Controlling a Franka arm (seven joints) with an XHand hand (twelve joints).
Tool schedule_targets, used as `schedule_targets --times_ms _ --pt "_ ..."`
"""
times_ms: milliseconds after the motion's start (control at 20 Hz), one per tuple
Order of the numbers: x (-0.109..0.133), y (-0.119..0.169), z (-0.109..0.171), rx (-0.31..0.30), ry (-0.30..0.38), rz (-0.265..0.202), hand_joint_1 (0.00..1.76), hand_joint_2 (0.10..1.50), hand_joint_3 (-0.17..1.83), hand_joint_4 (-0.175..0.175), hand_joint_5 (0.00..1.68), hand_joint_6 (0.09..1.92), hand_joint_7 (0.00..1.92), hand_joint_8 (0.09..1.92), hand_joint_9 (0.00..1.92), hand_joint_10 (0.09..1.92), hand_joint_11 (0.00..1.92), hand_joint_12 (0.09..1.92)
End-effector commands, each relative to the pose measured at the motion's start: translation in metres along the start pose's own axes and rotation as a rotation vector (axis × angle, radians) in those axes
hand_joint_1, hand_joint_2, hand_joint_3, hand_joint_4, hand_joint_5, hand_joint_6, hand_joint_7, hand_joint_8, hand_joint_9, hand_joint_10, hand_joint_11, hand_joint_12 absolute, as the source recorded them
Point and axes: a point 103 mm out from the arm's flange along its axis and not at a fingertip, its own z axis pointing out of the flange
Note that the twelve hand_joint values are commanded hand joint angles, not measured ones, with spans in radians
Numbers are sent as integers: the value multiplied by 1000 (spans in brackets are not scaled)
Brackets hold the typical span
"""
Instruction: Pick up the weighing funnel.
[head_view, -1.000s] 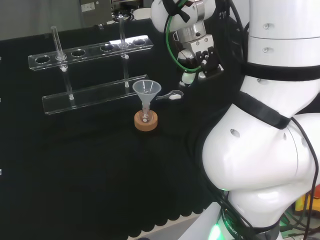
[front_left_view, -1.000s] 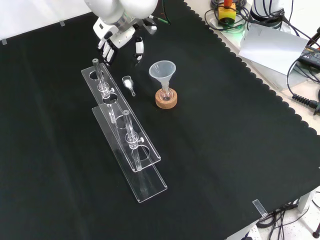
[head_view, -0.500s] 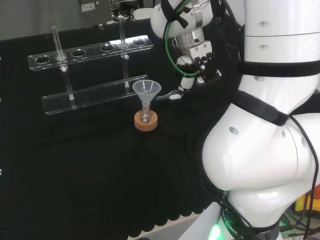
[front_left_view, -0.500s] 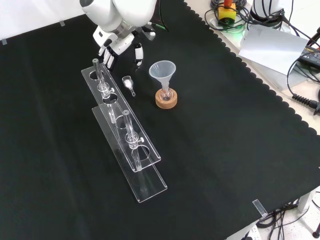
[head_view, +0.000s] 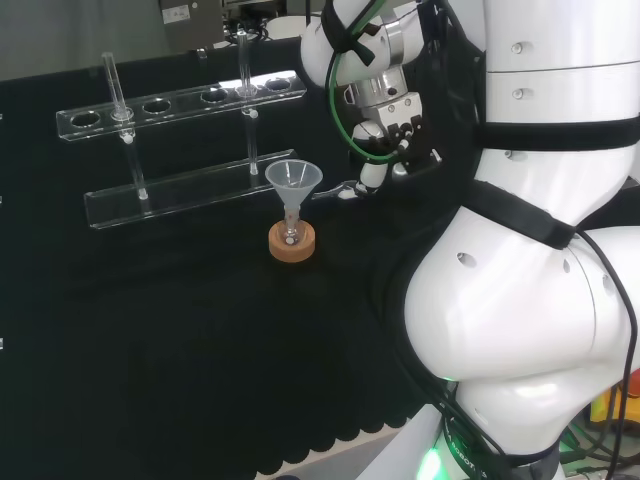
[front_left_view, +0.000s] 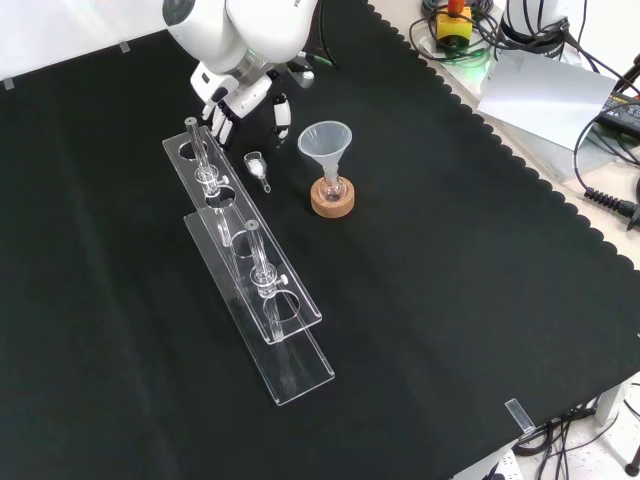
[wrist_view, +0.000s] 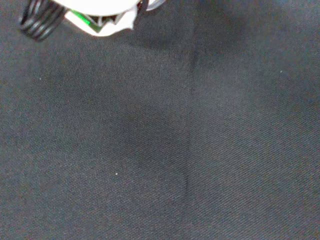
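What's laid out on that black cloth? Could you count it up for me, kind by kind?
funnel: 1
weighing funnel: 1
small flask: 1
cork ring: 1
clear rack: 1
Total: 5

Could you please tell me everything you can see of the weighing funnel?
The weighing funnel is a small clear piece, glass or plastic by its look, with a scoop end and a short stem. In the front view it lies flat on the black cloth between the rack and the funnel, untouched; the open hand hovers just beyond it.
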Motion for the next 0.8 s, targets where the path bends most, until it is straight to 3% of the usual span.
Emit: schedule_targets --times_ms 50,800 --pt "1 0 3 -3 4 9 895 611 739 -66 550 87 405 720 636 581 314 1359" --pt "9 2 10 -15 5 43 887 610 739 -68 591 103 403 725 632 585 311 1360"
